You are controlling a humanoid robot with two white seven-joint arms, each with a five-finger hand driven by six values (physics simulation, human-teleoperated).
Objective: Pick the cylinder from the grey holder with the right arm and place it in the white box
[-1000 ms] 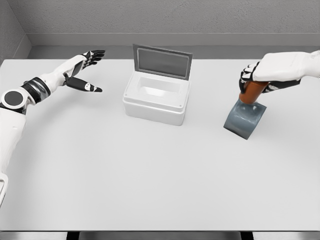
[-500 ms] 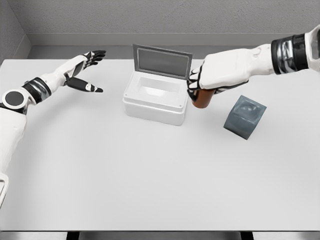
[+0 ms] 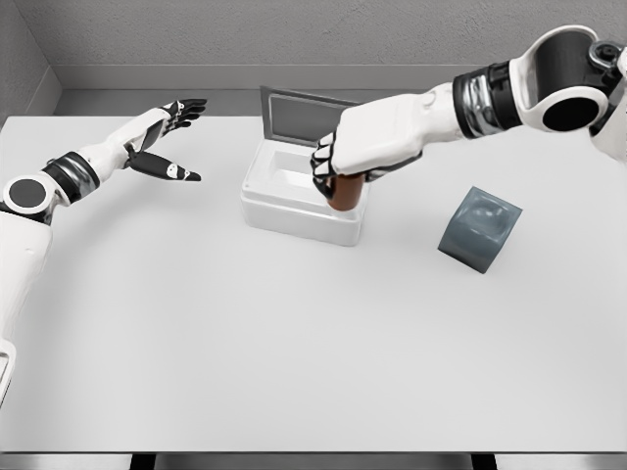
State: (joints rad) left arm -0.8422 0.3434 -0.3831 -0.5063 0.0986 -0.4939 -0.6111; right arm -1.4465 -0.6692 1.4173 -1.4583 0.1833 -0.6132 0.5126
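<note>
My right hand (image 3: 338,171) is shut on the brown cylinder (image 3: 345,193), whose lower end shows below the fingers. It hangs over the right part of the white box (image 3: 284,211), whose lid (image 3: 299,115) stands open at the back. The grey holder (image 3: 479,228) sits to the right on the table, tilted, with nothing in it. My left hand (image 3: 168,137) is held out over the far left of the table with its fingers spread and nothing in them.
The white table (image 3: 294,333) spreads wide in front of the box and holder. A grey wall runs along its far edge. The right forearm (image 3: 470,103) crosses above the table between box and holder.
The right hand lifted the cylinder out of the grey holder and carried it left, from over the holder to over the box's right side. The left arm stayed still.
</note>
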